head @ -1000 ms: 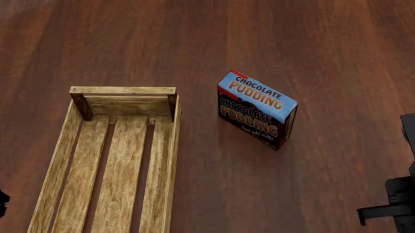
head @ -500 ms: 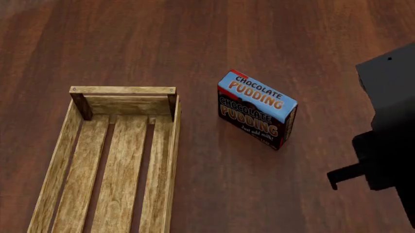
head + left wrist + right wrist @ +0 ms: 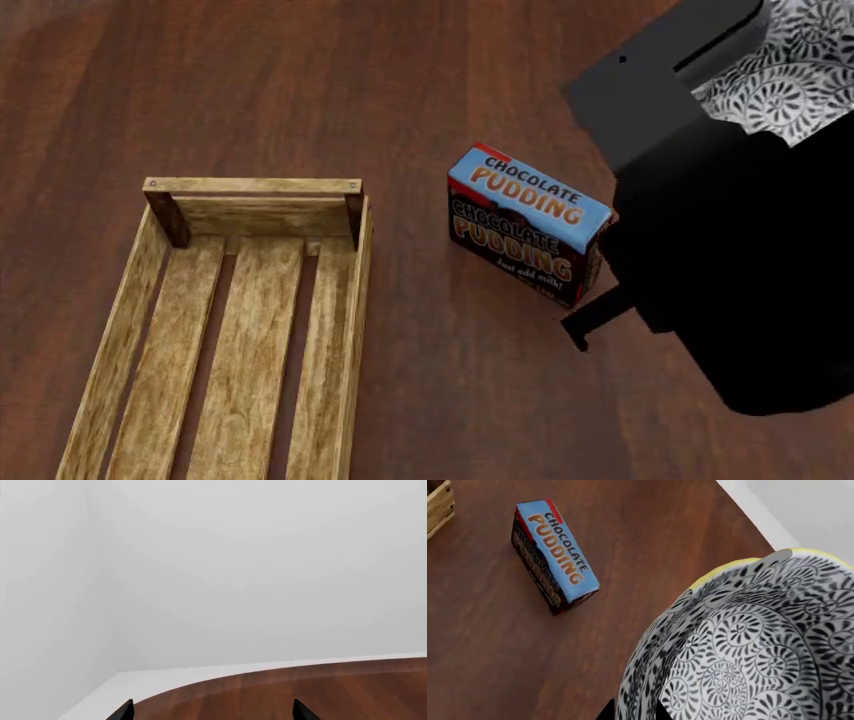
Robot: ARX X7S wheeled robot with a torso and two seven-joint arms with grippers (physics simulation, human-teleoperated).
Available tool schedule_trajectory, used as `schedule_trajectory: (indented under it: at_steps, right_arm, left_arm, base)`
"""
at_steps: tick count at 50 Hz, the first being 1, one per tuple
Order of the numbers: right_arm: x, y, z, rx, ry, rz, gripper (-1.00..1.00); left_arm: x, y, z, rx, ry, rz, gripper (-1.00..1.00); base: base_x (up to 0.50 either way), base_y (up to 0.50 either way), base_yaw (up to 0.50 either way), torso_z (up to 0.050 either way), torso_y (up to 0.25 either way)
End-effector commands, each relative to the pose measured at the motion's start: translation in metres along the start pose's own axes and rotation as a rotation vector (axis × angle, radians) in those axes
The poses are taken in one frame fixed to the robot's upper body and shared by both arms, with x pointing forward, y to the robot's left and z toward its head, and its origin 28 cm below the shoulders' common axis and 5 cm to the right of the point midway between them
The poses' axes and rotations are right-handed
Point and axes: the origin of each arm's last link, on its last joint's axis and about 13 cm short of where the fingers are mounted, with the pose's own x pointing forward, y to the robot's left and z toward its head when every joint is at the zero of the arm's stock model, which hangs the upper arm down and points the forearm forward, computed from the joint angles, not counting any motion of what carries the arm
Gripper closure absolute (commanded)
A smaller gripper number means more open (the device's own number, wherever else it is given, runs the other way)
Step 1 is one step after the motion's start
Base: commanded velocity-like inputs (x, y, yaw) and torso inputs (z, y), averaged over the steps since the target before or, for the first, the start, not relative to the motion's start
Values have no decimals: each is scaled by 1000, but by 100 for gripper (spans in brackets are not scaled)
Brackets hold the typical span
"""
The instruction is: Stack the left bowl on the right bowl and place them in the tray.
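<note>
The right gripper's fingers are hidden behind the patterned bowl [image 3: 740, 650], so whether they clamp its rim cannot be told; the bowl fills the right wrist view, with a yellow rim of a second bowl [image 3: 740, 562] behind it. The left fingers [image 3: 124, 711] stand apart, empty, over the tabletop [image 3: 320, 690]. The tray [image 3: 227, 330] lies empty left of the pudding box [image 3: 527, 225].

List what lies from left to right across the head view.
tray → chocolate pudding box → right arm, carrying the patterned bowl at the top right corner.
</note>
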Motion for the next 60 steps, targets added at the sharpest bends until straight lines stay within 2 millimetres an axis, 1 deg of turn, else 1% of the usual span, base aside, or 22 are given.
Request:
schedule_trajectory:
  at_steps: [1,8,16,23,27,32,37,50,60]
  right_arm:
    - [-8,8,22,-91,-67,-25,100]
    - [-14,16,35,-144,-111,-16,100]
    - [-20,25,43,-190,-152,-15,100]
    - [-21,33,51,-225,-185,-1,100]
    - [-23,41,56,-246,-217,25,100]
    - [-30,56,61,-297,-273,71,100]
    - [-33,64,65,-322,-302,92,100]
    - [-26,89,73,-374,-360,159,100]
    - [-24,101,82,-388,-405,192,100]
  left_arm:
    - [0,2,2,-6,-3,5,-100]
    - [0,3,2,-6,-4,8,-100]
    - [0,6,2,-3,2,19,-100]
    - [0,7,2,1,4,22,-100]
    - [0,9,2,3,3,31,-100]
    - [0,11,1,3,4,37,-100]
    - [0,11,1,2,4,39,-100]
    - [-1,14,2,-1,2,53,-100]
    - [-1,15,3,-7,1,57,-100]
  base:
    - [0,0,0,0,0]
    - [0,0,0,0,0]
    - [0,0,0,0,1]
    - [0,0,0,0,1]
    - [0,0,0,0,0]
    - [0,0,0,0,2]
    - [0,0,0,0,0]
    - [0,0,0,0,1]
    - [0,0,0,2,1]
